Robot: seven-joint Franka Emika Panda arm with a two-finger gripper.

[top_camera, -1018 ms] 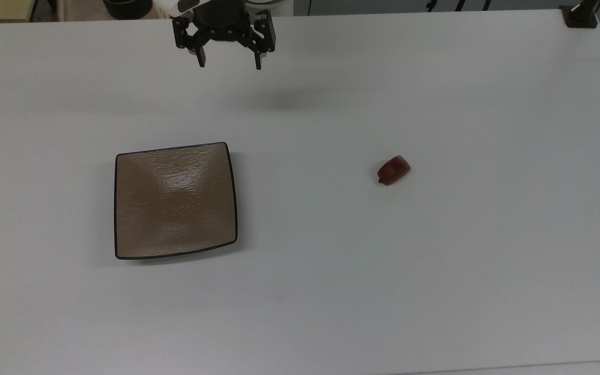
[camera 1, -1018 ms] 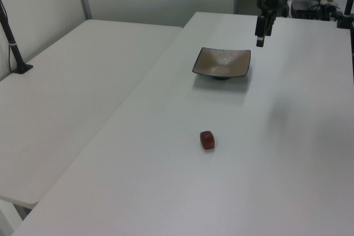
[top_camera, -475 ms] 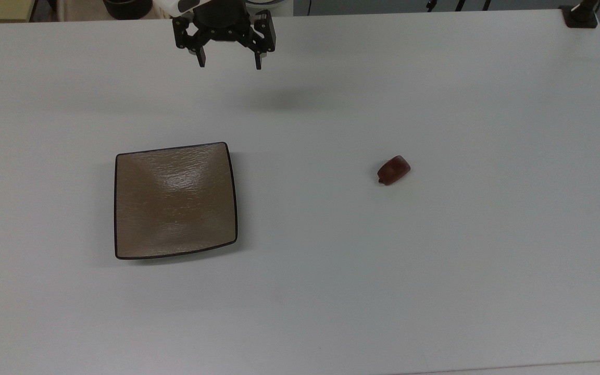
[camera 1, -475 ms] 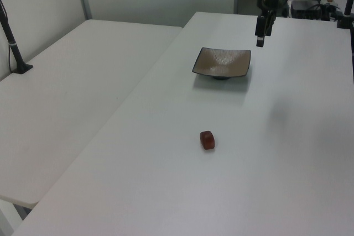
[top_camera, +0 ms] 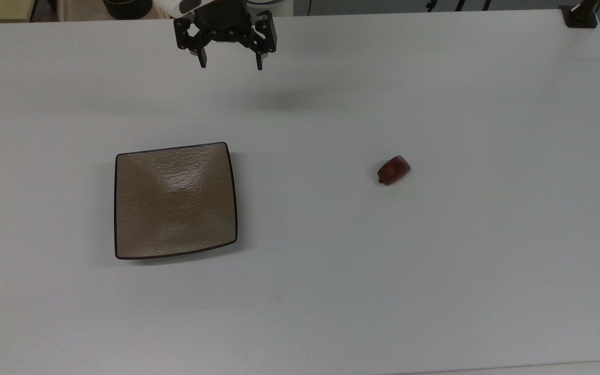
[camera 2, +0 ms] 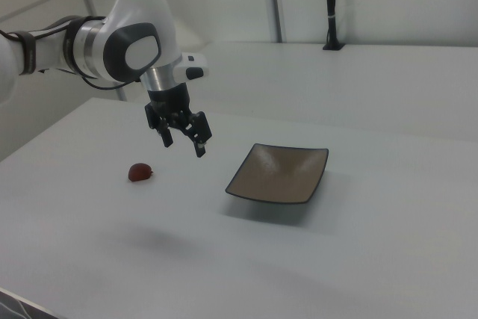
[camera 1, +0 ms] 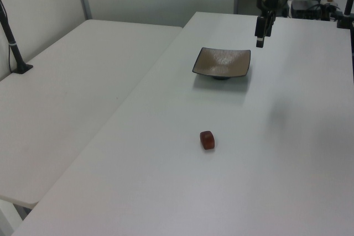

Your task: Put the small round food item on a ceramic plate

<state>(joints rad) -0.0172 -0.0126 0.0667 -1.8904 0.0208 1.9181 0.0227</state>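
Observation:
The small round food item (top_camera: 394, 170), a glossy reddish-brown lump, lies on the white table right of centre in the top view; it also shows in the left view (camera 1: 207, 140) and the right view (camera 2: 139, 172). The ceramic plate (top_camera: 175, 200) is square and tan-brown with a dark rim, sitting bare at the top view's left (camera 1: 222, 62) (camera 2: 279, 172). My gripper (top_camera: 230, 65) hangs open and holds nothing, high above the table's far edge in the top view, well apart from both (camera 1: 259, 41) (camera 2: 184, 146).
The white table (top_camera: 331, 271) stretches wide around both objects. A second white table (camera 1: 66, 98) adjoins it at the left view's left. A black post base (top_camera: 581, 15) stands at the top view's far right corner.
The gripper has barely shifted, a touch to the top view's right. Plate and food item have stayed put.

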